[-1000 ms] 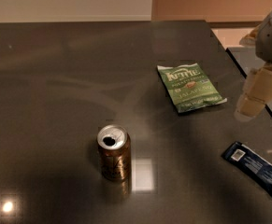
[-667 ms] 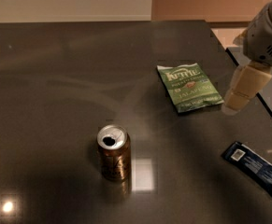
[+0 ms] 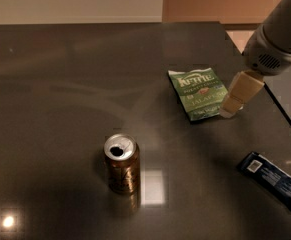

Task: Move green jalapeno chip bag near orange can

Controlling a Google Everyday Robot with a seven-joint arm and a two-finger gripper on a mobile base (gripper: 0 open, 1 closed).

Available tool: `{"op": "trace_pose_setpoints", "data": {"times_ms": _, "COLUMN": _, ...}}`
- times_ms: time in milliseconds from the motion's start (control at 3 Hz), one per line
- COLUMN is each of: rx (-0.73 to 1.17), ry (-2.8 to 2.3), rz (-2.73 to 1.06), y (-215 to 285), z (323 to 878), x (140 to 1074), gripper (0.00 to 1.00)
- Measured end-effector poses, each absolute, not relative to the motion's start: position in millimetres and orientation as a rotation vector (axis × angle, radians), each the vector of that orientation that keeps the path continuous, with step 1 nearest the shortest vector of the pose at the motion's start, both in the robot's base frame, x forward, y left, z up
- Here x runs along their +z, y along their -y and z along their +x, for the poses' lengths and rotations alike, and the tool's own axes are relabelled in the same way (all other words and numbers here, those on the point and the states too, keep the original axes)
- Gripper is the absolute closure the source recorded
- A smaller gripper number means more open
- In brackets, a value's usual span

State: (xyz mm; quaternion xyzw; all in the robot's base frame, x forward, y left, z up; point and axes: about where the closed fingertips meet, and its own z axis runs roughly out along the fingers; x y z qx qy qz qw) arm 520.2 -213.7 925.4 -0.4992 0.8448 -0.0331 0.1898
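Observation:
The green jalapeno chip bag (image 3: 200, 93) lies flat on the dark table (image 3: 60, 84), right of centre, with white "Kettle" lettering facing up. The orange can (image 3: 121, 163) stands upright nearer the front, left of the bag, with its silver top and dark hole showing. My gripper (image 3: 237, 96) comes in from the upper right on a white arm. Its pale finger hangs just at the bag's right edge, well above the table. It holds nothing that I can see.
A dark blue flat packet (image 3: 274, 181) lies at the front right. The table's right edge (image 3: 280, 109) runs diagonally just behind the gripper. Bright light reflections sit on the tabletop near the can.
The gripper has moved left and a little down, from beyond the table's right edge to the chip bag's right side. The bag, can and blue packet have not moved.

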Motion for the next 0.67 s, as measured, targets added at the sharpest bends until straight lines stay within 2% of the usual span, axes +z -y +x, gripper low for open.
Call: {"op": "trace_pose_setpoints", "data": {"times_ms": 667, "rx": -0.067, "ry": -2.481, "rz": -1.263, "y": 218, "z": 549, "x": 888, "gripper": 0.0}}
